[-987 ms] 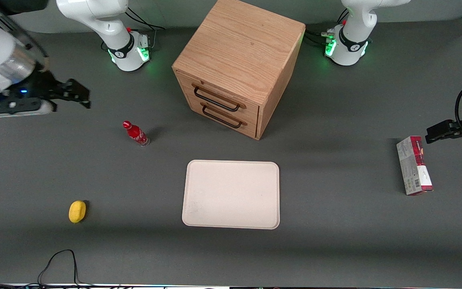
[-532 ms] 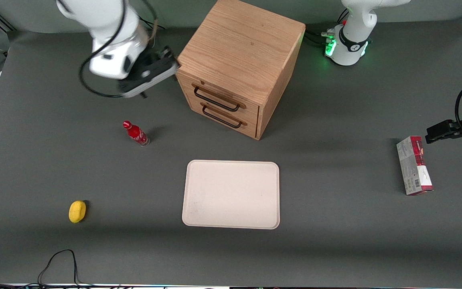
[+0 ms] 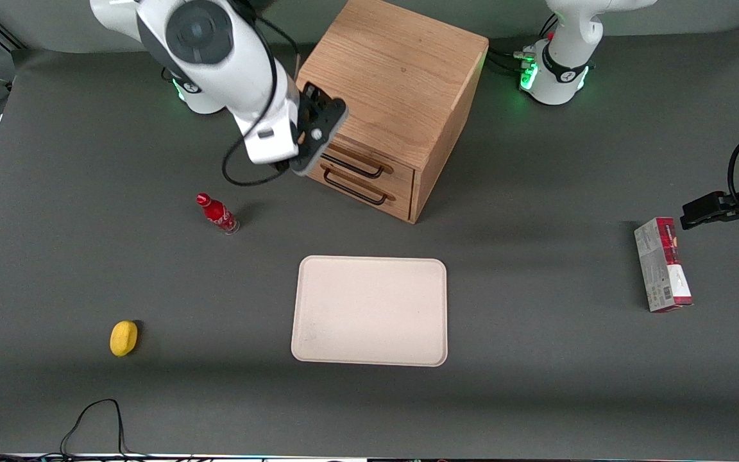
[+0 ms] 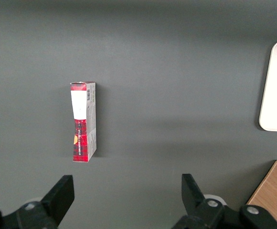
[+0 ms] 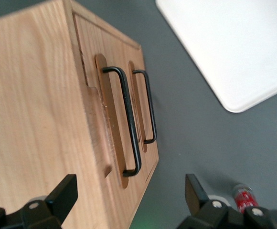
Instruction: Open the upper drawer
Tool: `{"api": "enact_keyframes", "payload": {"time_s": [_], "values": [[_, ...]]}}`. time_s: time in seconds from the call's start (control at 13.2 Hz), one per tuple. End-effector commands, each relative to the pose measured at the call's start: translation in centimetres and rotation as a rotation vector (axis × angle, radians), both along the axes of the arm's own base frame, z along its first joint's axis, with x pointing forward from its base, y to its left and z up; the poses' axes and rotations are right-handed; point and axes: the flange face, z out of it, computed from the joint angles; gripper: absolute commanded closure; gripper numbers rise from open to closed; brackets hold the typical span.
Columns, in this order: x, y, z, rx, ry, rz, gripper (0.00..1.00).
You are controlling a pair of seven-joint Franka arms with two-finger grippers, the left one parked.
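The oak cabinet (image 3: 395, 83) stands at the back middle of the table, both drawers shut. The upper drawer (image 3: 379, 162) has a black bar handle (image 3: 363, 170); the end of it toward the working arm is hidden by my gripper. The lower drawer (image 3: 369, 192) sits beneath it. My right gripper (image 3: 310, 149) hovers at the cabinet's front corner toward the working arm's end, higher than the cabinet's top. It is open and empty. In the right wrist view the upper handle (image 5: 129, 124) lies just ahead of the gripper (image 5: 129, 191), untouched, with the lower handle (image 5: 149, 105) beside it.
A red bottle (image 3: 217, 213) stands on the table near the gripper, nearer the front camera. A cream tray (image 3: 369, 311) lies in front of the cabinet. A yellow object (image 3: 124, 337) lies toward the working arm's end. A red-and-grey box (image 3: 662, 264) lies toward the parked arm's end.
My right arm swung in from the working arm's end of the table to the cabinet's front corner, above the upper drawer. The drawers have not moved.
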Motion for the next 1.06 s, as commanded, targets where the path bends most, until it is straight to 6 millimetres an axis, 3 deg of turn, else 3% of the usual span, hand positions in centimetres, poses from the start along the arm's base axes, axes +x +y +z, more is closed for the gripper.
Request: {"api": "enact_keyframes", "payload": {"time_s": [0.0,0.3,0.99], "values": [[0.5,1.1,-5.0,0.04,0.084,0.065,0.0],[-0.8,2.1,-9.2,0.042,0.085,0.065,0.0],[0.4,2.3,-13.7,0.052,0.066,0.093,0.0]]}}
